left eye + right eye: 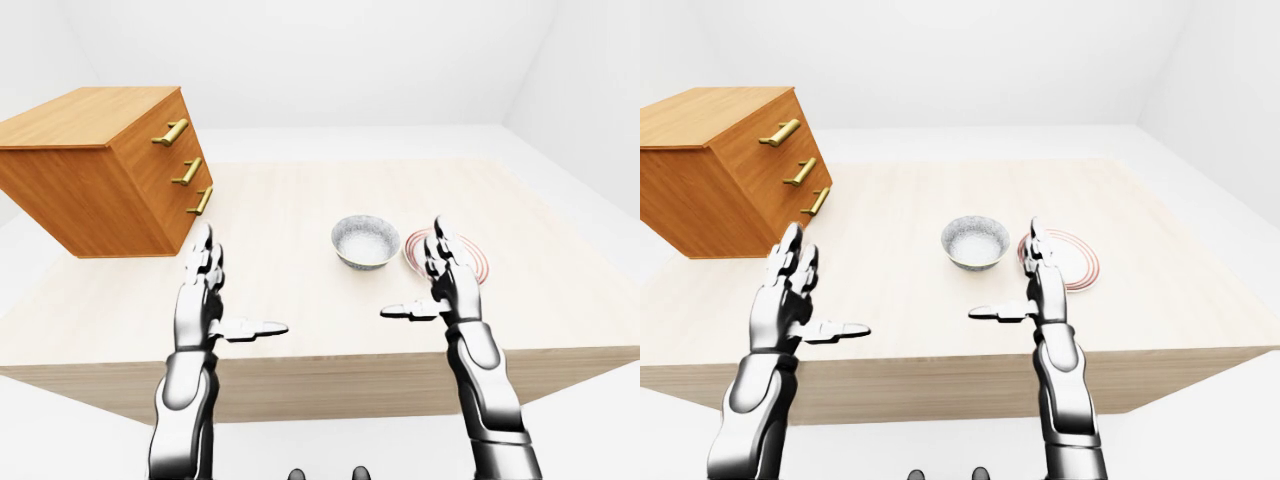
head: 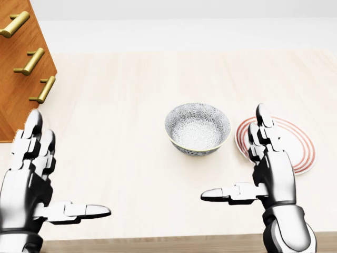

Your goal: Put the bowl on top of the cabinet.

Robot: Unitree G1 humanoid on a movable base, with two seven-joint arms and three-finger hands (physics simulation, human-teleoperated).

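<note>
a red-ringed plate (image 2: 295,138) lies flat on the pale wooden table (image 2: 131,137).

— How is the light?

— Bright and even, with no single source to pick out. The walls wash out to near white, and the pale surface (image 2: 131,105) is close to overexposed in the head view.

— Any shadows?

— Hardly. The bowl (image 2: 198,127) and the plate (image 2: 300,150) throw almost none; only the underside of the cabinet (image 1: 100,175) goes darker.

— Glare?

— Soft highlights on the metal fingers (image 2: 261,118) and on the brass handles (image 2: 32,61).

— Sharpness?

— Crisp throughout, no blur. The two eye views stretch things toward the edges, so the cabinet looks tilted.
</note>
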